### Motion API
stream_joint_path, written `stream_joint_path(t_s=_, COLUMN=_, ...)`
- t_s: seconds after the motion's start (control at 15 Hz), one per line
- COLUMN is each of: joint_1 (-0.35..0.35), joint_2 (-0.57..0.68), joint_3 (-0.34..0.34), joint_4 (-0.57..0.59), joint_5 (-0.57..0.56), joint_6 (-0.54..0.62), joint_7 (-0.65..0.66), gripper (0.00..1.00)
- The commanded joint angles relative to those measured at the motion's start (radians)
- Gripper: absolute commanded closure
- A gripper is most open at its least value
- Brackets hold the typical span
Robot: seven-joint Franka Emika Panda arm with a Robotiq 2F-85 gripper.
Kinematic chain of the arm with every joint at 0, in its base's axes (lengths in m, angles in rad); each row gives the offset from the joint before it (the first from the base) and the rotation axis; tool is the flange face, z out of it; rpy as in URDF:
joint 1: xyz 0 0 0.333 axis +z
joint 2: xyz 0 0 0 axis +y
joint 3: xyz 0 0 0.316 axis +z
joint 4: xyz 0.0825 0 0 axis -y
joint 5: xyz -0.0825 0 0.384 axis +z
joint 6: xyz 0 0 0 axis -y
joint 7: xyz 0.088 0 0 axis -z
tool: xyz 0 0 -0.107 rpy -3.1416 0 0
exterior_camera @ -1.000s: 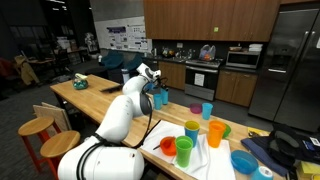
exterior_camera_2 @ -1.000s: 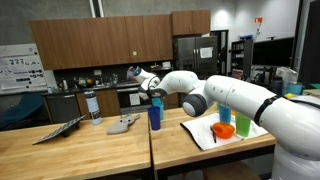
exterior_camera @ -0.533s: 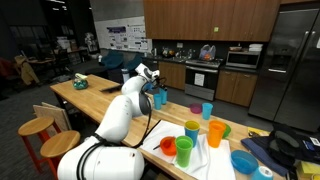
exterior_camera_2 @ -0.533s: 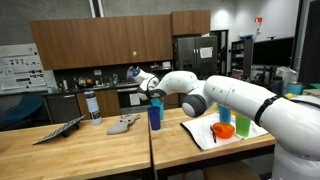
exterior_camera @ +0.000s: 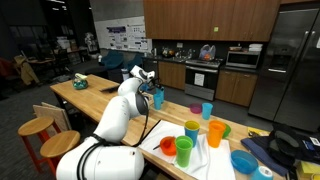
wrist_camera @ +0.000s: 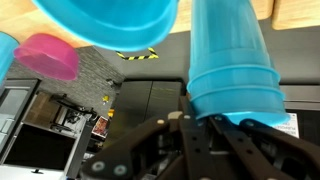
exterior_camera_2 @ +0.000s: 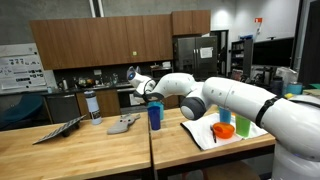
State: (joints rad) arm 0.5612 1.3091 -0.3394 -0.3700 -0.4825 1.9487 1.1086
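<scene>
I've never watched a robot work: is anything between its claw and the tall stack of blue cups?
Nothing visible stands between them. The gripper is shut on the stack of blue cups, clamped right at its rim, as the wrist view shows.

Glossy white rounded arm (exterior_camera: 118,115), a black cable alongside, and seemingly black fingers (wrist_camera: 197,145).

The blue stack (exterior_camera_2: 154,117) was a tall one of nested, plain plastic tumblers, slightly tapered, wider at the rim than at the base. It stood upright, pinched at its rim from above, near the far edge of the wooden counter (exterior_camera_2: 90,150); whether its base touched the wood could not be told
</scene>
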Motion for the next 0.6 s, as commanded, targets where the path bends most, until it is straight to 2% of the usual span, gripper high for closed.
stream_joint_path(t_s=0.0, joint_1=0.025, joint_2=0.023, joint_3=-0.027, joint_4=0.005, joint_5=-0.014, joint_6=0.011, joint_7=0.071, gripper=0.98)
stream_joint_path(t_s=0.4, joint_1=0.058, joint_2=0.032, joint_3=-0.037, joint_4=0.003, joint_5=-0.026, joint_6=0.004, joint_7=0.147, gripper=0.98)
stream_joint_path(t_s=0.53, joint_1=0.048, joint_2=0.03, joint_3=-0.035, joint_4=0.004, joint_5=-0.025, joint_6=0.018, joint_7=0.138, gripper=0.98)
